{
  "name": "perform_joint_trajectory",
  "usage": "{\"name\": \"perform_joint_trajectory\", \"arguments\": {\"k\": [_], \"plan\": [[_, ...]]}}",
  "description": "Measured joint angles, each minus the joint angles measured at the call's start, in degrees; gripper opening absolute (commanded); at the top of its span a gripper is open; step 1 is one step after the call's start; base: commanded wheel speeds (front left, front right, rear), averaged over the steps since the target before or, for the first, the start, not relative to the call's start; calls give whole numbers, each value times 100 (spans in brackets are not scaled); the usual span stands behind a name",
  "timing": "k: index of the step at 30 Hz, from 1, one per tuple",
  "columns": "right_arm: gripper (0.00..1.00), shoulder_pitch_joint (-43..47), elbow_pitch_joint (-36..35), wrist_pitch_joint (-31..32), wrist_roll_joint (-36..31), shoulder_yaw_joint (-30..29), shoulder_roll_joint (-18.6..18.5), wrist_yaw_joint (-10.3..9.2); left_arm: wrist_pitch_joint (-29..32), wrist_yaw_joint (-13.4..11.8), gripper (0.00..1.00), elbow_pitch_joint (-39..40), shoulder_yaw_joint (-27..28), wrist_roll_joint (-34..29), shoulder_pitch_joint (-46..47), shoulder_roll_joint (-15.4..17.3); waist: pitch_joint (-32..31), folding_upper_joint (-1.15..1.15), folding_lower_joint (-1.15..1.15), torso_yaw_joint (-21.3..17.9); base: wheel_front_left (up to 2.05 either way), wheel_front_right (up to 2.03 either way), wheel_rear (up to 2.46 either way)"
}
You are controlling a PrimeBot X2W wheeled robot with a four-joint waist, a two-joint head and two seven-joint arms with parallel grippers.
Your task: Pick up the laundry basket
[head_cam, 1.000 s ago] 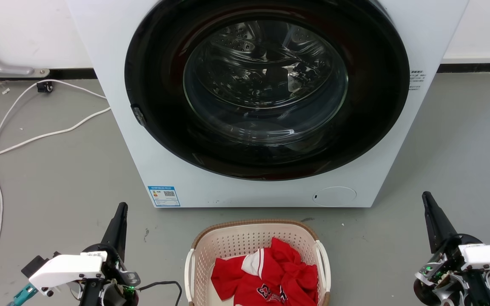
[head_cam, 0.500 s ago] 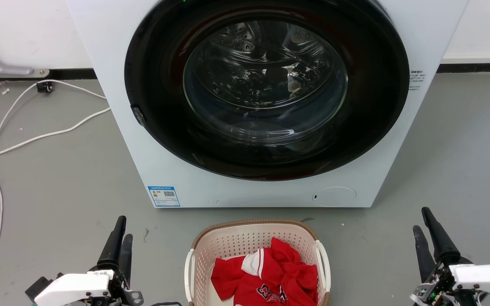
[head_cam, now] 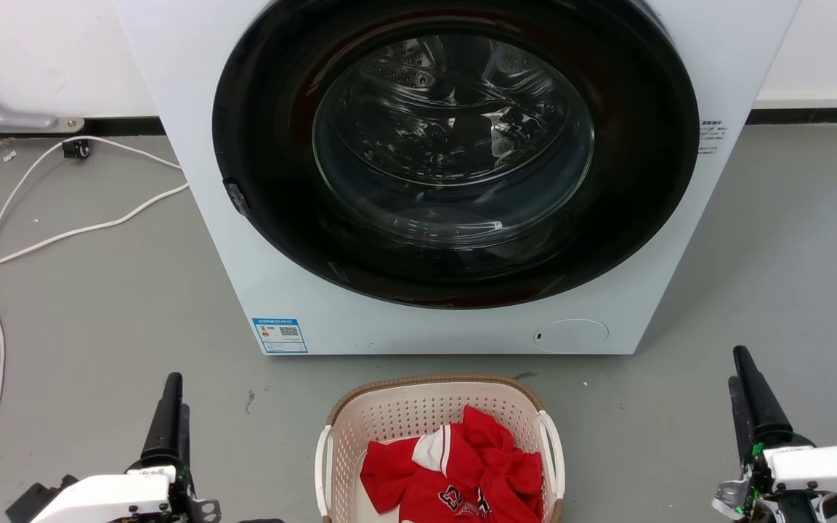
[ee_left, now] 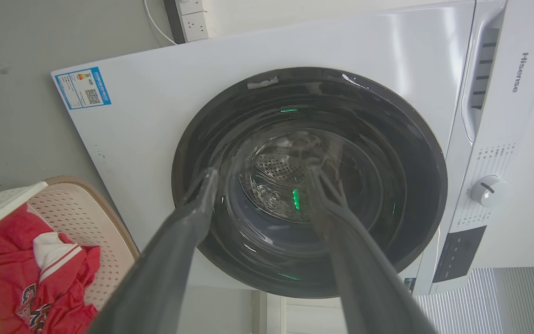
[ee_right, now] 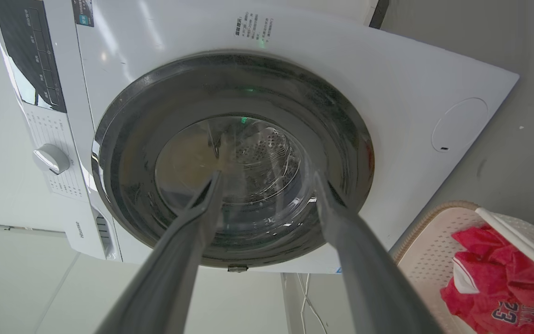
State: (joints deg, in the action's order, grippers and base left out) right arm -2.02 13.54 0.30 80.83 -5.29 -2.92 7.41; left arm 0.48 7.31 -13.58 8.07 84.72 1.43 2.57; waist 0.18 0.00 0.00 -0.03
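**Basket (head_cam: 397,418) on the floor (head_cam: 99,327) before the washer (head_cam: 244,240), untouched**

The basket sits just in front of the washer, at the bottom centre of the head view, with its near end cut off by the frame edge. A red garment (head_cam: 476,472) with white trim lies crumpled inside it.

The left end effector (head_cam: 176,392) is at the lower left, well apart from the basket. In the left wrist view its fingers stand apart with nothing between them and point toward the washer's round door (head_cam: 455,145).

The right end effector (head_cam: 737,367) is at the lower right, also well clear of the basket. Its fingers are likewise spread and empty, aimed at the door.

A white cable (head_cam: 62,236) runs across the floor left of the washer.
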Motion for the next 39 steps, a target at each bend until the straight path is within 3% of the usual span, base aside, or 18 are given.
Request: {"name": "perform_joint_trajectory", "arguments": {"k": [8,15,22,26,39], "plan": [[100,1,-222,-180,-977,-67,0,0,-176,-79,100,138,188,-494,0,1,11,0,0,4,0,0,0],[100,1,-568,-330,-2119,-83,0,0,-325,-198,100,572,194,-1391,-37,1,28,0,0,6,0,0,0],[100,8,-906,-450,-3277,78,0,0,-459,-354,100,1121,-115,-2345,-152,4,46,0,0,10,0,0,0],[100,46,-1063,-520,-3853,212,1,0,-527,-270,100,1280,-465,-3095,-304,-1,49,0,0,7,0,0,0],[100,191,-1301,-740,-5170,402,1,0,-751,-525,100,1621,-943,-4575,-398,11,66,0,0,7,0,0,0]]}}
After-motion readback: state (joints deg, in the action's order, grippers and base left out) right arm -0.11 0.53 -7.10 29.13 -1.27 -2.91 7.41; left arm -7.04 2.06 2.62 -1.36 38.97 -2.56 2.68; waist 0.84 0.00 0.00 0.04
